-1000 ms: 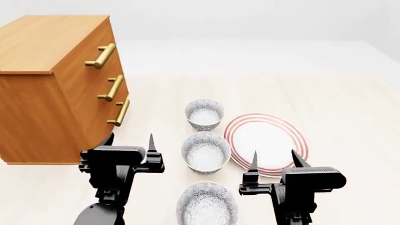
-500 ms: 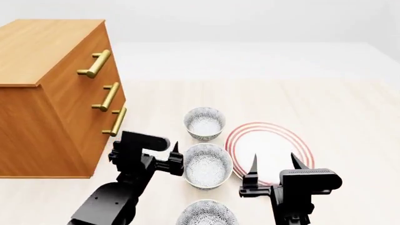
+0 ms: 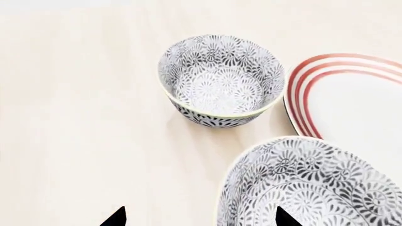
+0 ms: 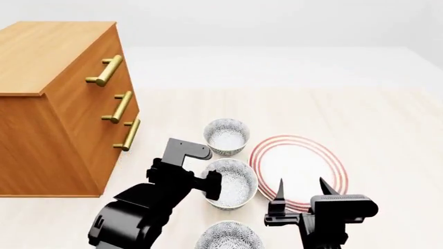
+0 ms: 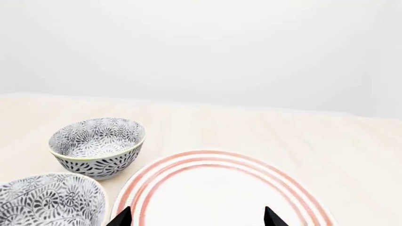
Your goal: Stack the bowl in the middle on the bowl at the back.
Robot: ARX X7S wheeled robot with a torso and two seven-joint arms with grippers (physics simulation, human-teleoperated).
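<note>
Three speckled bowls stood in a row in the head view, just beside the red-ringed plate (image 4: 299, 165). The bowl in the middle (image 4: 232, 182) sat against the plate's left edge, the bowl at the back (image 4: 226, 136) just beyond it toward the far side of the table (image 4: 374, 119), and the nearest bowl (image 4: 229, 237) was cut off at the frame's bottom. The left gripper (image 4: 209, 184) hung at the middle bowl's left rim, one finger over the rim; its other finger was hidden by the arm. The right gripper (image 4: 300, 193) hovered over the plate's near edge with its fingers spread wide, gripping nothing. Half a second earlier the left gripper had stood a little left of that bowl's rim; it had since moved in to the rim, while the right gripper had hardly shifted. A wooden drawer chest (image 4: 59, 104) with brass handles stood well left of the plate.

In the left wrist view, two dark fingertips (image 3: 116, 217) showed apart, one outside the middle bowl (image 3: 314, 188) and the other inside it, its wall between them. Whether they touched it could not be told. The back bowl (image 3: 220, 80) stood upright near the plate (image 3: 351, 103), white with dense grey-blue flower speckling inside and out.

In the right wrist view, the spread fingertips (image 5: 122, 217) straddled the plate (image 5: 220, 193), with both bowls (image 5: 97, 143) beyond its edge.
</note>
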